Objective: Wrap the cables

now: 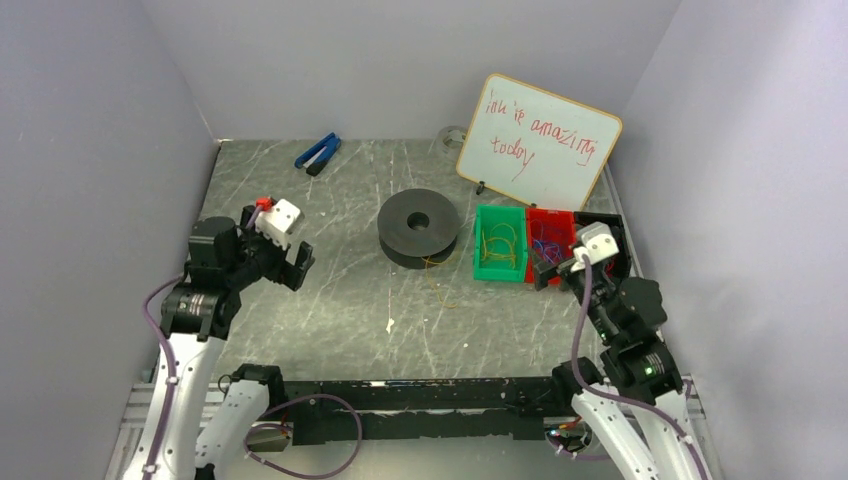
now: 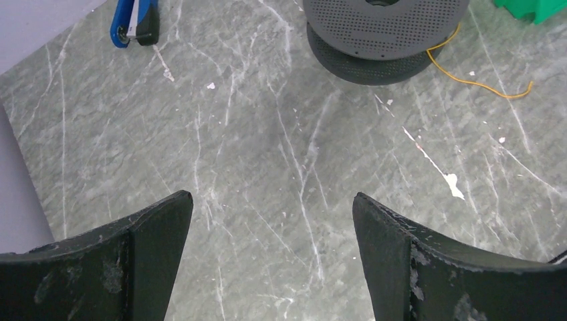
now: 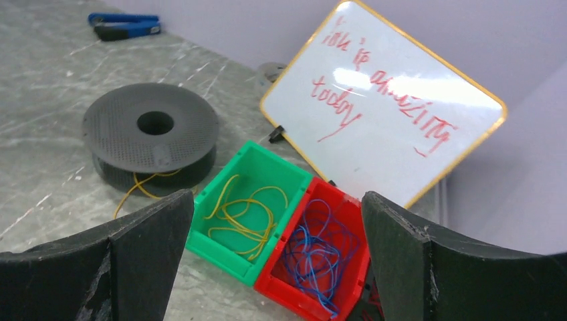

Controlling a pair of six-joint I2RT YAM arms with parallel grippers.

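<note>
A black spool point(image 1: 418, 228) lies flat mid-table. One yellowish cable point(image 1: 437, 275) trails from under it toward the front, also seen in the left wrist view point(image 2: 478, 83) and the right wrist view point(image 3: 137, 187). More yellow cables point(image 3: 244, 214) lie in loose loops inside a green bin point(image 1: 500, 272). My left gripper point(image 1: 295, 263) hovers left of the spool, open point(image 2: 273, 200), with bare table between its fingers. My right gripper point(image 1: 556, 272) hangs at the near right of the bins, open point(image 3: 277, 197) and holding nothing.
A red bin point(image 3: 301, 294) of blue-purple wires point(image 3: 321, 251) touches the green bin's point(image 3: 220, 251) right side. A whiteboard point(image 1: 540, 140) leans behind the bins. A blue and black hand tool point(image 1: 318, 153) lies at the back left. Grey walls enclose three sides.
</note>
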